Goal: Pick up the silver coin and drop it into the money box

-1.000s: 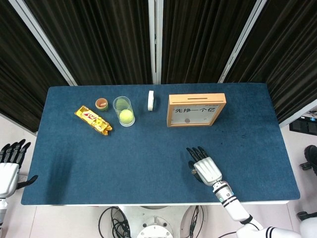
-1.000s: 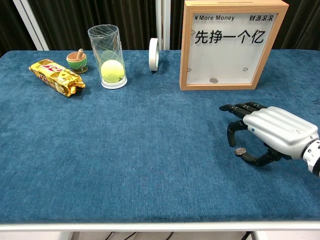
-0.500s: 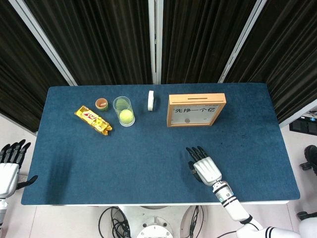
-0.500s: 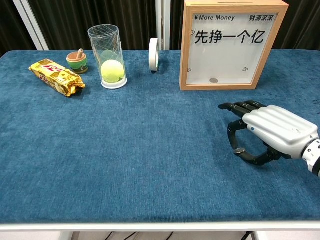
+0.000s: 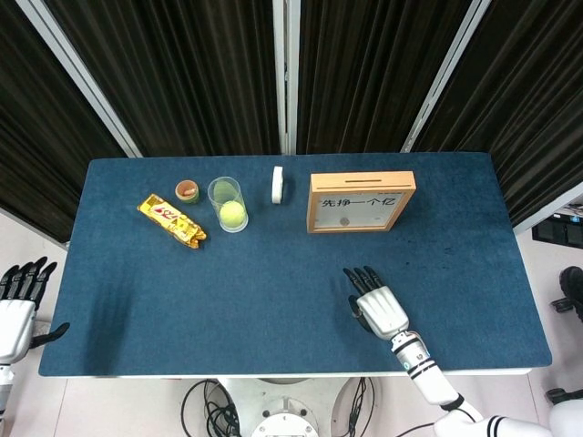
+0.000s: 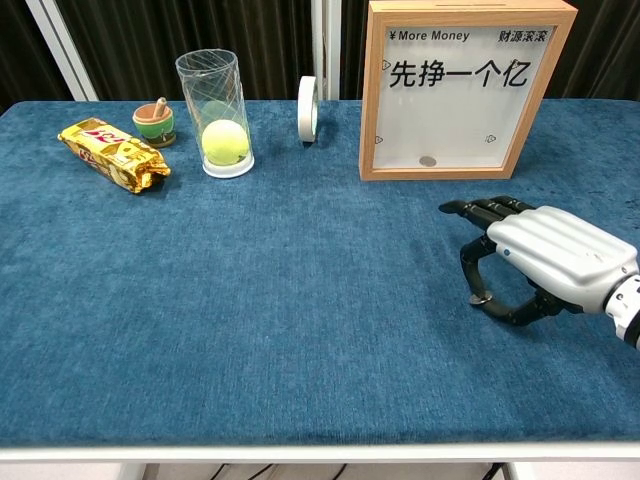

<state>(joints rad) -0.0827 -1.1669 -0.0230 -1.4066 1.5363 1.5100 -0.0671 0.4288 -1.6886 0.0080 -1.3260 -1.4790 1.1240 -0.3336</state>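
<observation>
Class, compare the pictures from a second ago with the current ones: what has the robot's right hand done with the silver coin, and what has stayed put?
The right hand has closed thumb and finger on the silver coin, which lay flat on the table a second ago. The money box, ball tube, snack bar and left hand have not moved.

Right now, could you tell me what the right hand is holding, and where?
The right hand pinches the silver coin by its flat faces, between thumb and a fingertip.
</observation>
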